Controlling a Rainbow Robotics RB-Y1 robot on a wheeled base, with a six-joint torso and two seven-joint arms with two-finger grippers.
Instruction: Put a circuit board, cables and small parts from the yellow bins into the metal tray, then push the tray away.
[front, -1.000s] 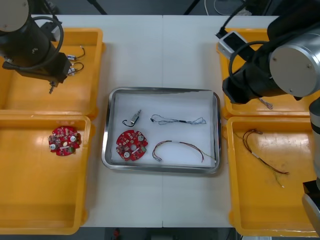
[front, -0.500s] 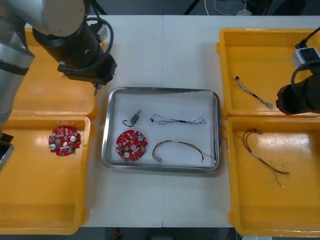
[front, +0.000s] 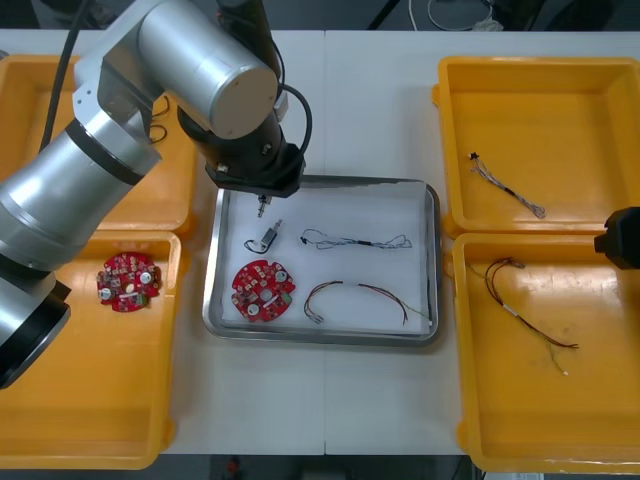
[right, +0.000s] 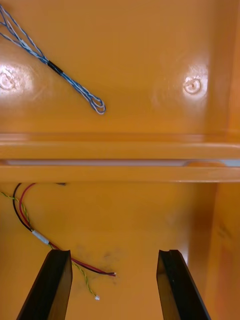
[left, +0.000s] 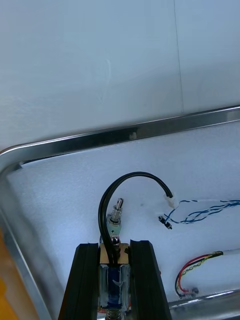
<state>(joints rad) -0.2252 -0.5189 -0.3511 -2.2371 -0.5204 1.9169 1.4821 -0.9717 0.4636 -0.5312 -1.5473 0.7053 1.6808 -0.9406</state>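
Poised over shiny tray's (left: 130, 134) white-lined corner: left gripper (left: 114, 246), black fingers (left: 82, 280) pinching small cylindrical metal part (left: 115, 220), looped black cable (left: 106, 197) trailing. Above glossy yellow bin (right: 150, 210): right gripper (right: 114, 252), spread wide.

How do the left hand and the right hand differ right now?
The left hand is shut on a small metal part trailing a black wire; the right hand is open, holding nothing. The left hand hangs over the far-left corner of the shiny metal tray; the right hand hangs over the near right yellow bin, by a red and yellow cable. Both have black fingers.
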